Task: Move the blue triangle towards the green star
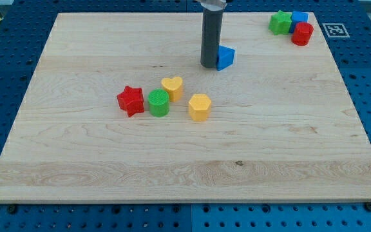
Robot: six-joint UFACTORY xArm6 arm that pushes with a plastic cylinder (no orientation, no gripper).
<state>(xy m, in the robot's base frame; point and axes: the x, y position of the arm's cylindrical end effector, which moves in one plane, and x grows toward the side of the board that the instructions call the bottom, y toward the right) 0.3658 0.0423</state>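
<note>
The blue triangle (226,57) lies on the wooden board (185,161) a little above its middle. My tip (210,65) stands right against the triangle's left side, touching it. The green star (279,22) sits at the board's top right corner, far to the right of and above the triangle. It touches a blue cube (299,18) and a red cylinder-like block (303,33).
A red star (131,100), a green cylinder (159,103), a yellow heart (172,87) and a yellow hexagon (199,107) cluster left of the board's middle, below my tip. A marker tag (335,29) lies off the board's top right corner.
</note>
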